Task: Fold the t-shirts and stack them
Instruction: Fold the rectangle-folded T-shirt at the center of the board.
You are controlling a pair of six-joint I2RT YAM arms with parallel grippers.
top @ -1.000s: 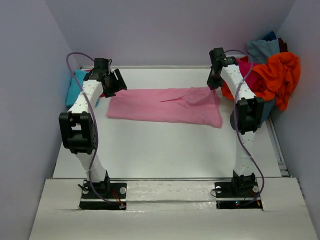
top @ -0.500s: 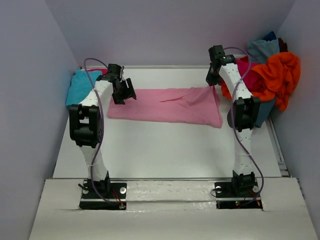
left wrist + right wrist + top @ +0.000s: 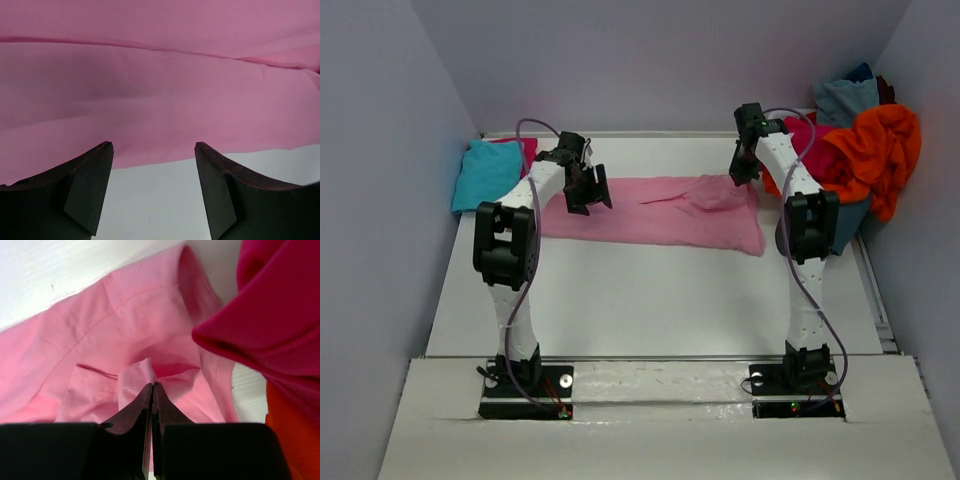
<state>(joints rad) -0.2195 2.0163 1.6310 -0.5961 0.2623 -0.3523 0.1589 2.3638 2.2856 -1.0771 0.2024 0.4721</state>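
**Light pink t-shirt point(image 3: 655, 210), lying as a long band across the far half of the worktop point(image 3: 650, 300), fold in progress**

Soft, light, limp cloth that will likely sag and drag rather than hold shape, so it is best taken at a corner or hem with both ends lifted together. The right end effector point(image 3: 152, 390) is pressed together on a small raised tuck of pink cloth near the shirt's far right corner. The left end effector point(image 3: 154, 150) is spread wide with nothing between its fingers, poised at the near hem toward the left end (contact cannot be told). Bare worktop toward the arm bases gives room to fold. The right end is crowded: a magenta t-shirt point(image 3: 270, 305) and an orange t-shirt point(image 3: 880, 150) are heaped just beside the pinch, a snag risk. A turquoise t-shirt point(image 3: 485, 172) lies in the far left corner.
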